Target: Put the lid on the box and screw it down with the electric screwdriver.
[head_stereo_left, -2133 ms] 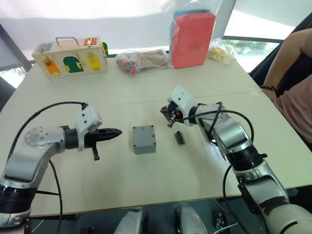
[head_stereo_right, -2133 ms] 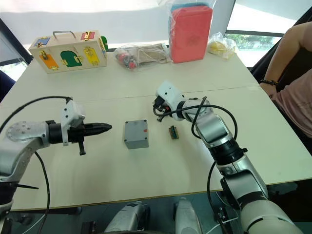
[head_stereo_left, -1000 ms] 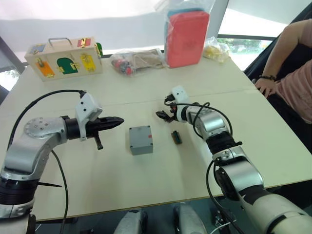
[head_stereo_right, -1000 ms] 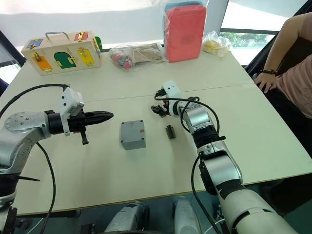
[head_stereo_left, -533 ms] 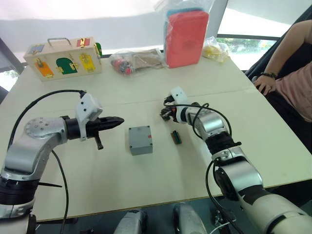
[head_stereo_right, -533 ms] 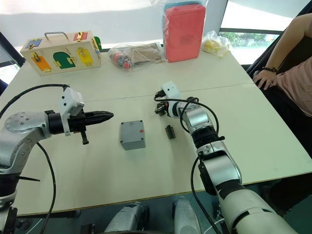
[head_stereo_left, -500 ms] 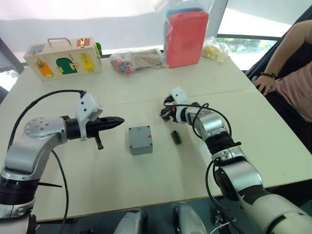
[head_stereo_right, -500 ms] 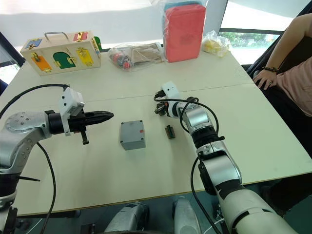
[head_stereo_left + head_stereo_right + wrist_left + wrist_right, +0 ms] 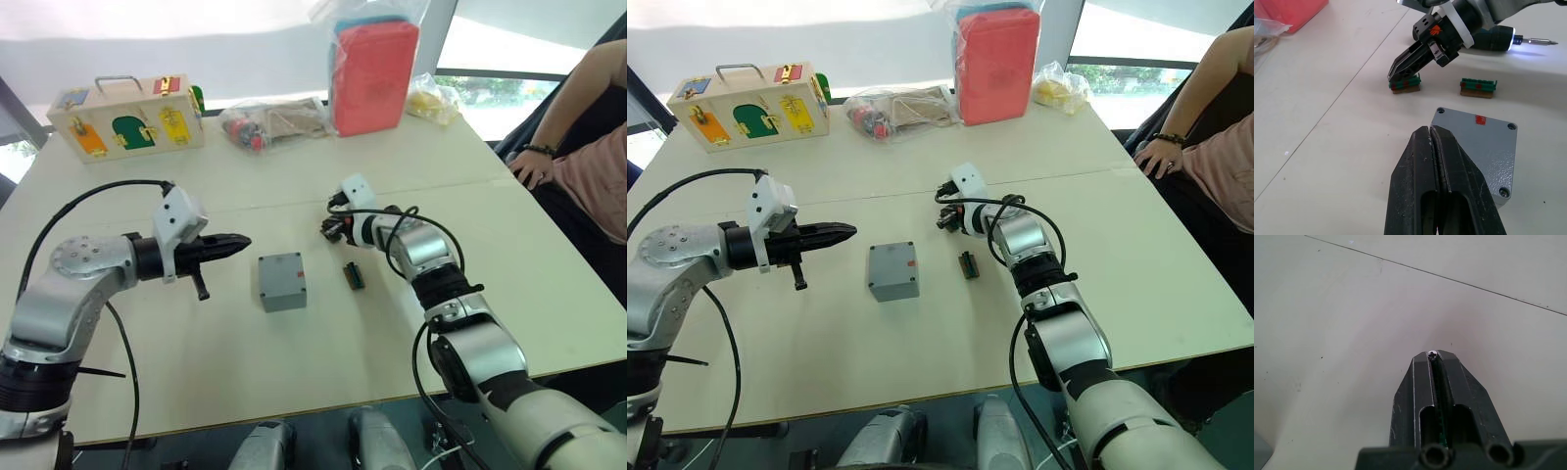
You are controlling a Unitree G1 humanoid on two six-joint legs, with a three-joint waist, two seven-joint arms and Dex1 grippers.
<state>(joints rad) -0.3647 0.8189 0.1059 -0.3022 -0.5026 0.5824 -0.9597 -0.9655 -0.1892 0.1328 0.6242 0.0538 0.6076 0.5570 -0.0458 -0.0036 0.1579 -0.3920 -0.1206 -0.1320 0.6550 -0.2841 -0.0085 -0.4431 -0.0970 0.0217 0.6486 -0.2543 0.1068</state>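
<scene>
1. The box (image 9: pixel 282 281) sits mid-bench with the lid (image 9: pixel 1474 142) already on it, corner holes showing.
2. Our right gripper (image 9: pixel 331 227) is just toward the bench's far-right from it, fingers together, pinching a small screw (image 9: pixel 1433 354).
3. Our left gripper (image 9: pixel 235 242), fingers together and empty, points at the box from the left.
4. The electric screwdriver (image 9: pixel 1493 43) lies beyond the right gripper toward the right edge, so we judge the right arm nearer; its bit seems to point to the near edge.

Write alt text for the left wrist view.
The left gripper, fingers shut, points at the closed grey box on a pale table. Beyond it the right gripper tips down over one of two green connector pieces, with the lit electric screwdriver lying behind.
</scene>
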